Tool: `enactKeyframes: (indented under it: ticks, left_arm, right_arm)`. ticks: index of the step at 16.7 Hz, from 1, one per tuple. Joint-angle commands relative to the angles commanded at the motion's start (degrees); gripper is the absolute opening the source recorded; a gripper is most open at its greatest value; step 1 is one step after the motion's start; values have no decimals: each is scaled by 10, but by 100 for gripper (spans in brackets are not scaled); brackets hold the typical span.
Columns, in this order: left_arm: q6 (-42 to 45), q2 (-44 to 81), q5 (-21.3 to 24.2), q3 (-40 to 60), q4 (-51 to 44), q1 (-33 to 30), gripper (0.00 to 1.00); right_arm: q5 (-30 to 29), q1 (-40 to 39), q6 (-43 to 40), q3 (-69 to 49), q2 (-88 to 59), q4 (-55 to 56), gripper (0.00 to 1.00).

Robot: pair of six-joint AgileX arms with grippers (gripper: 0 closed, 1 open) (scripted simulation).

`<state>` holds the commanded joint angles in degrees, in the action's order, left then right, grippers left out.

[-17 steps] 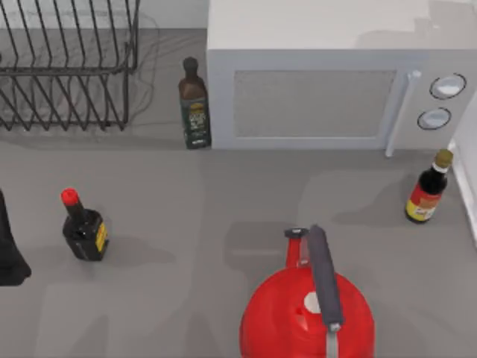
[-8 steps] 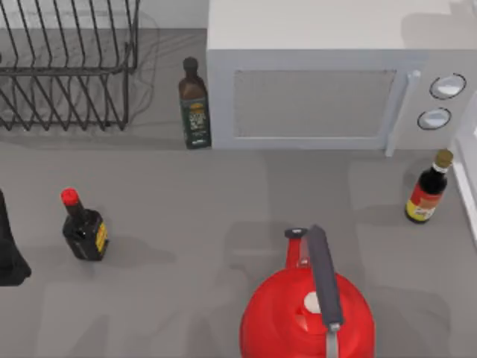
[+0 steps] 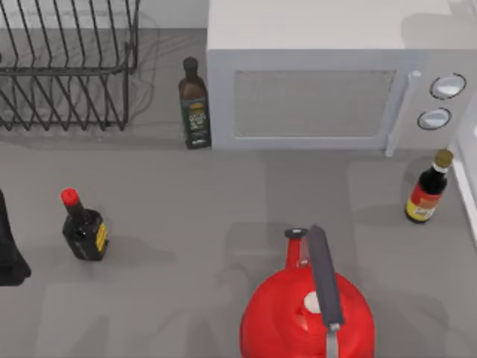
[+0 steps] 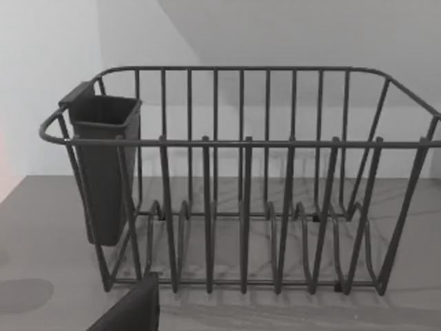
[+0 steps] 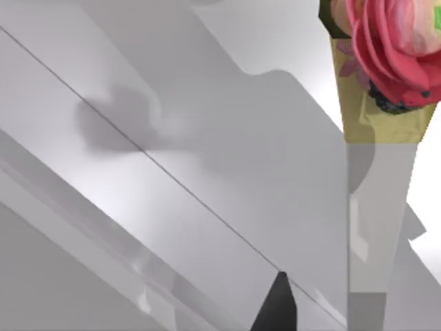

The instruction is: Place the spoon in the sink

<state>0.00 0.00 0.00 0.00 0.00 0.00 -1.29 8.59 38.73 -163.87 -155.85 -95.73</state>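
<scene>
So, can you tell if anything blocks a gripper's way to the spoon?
Cannot tell from these. The left arm sits at the table's left edge, its wrist view facing the dish rack; a red kettle stands at the front.

**Grey kitchen counter under soft light**

A plain matte grey tabletop (image 3: 186,216) runs to a pale white wall (image 4: 41,83) at the far side. A boxy white microwave oven (image 3: 328,82) stands far right, a black wire dish rack (image 3: 63,71) far left. Soft shadows fall across the surface.
</scene>
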Motion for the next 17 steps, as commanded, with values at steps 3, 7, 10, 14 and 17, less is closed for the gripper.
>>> enactKeyframes:
  ticks: [3,7,10,14,17]
  left_arm:
    - [0,0,0,0,0,0,100]
    - [0,0,0,0,0,0,100]
    - [0,0,0,0,0,0,100]
    - [0,0,0,0,0,0,100]
    - [0,0,0,0,0,0,100]
  right_arm:
    - [0,-1,-2,77,28,53,0]
    - [1,1,-1,211,63,132,0]
    - [1,3,1,255,77,167,0]
    - [1,3,1,258,78,170,0]
    - [1,3,1,258,78,170,23]
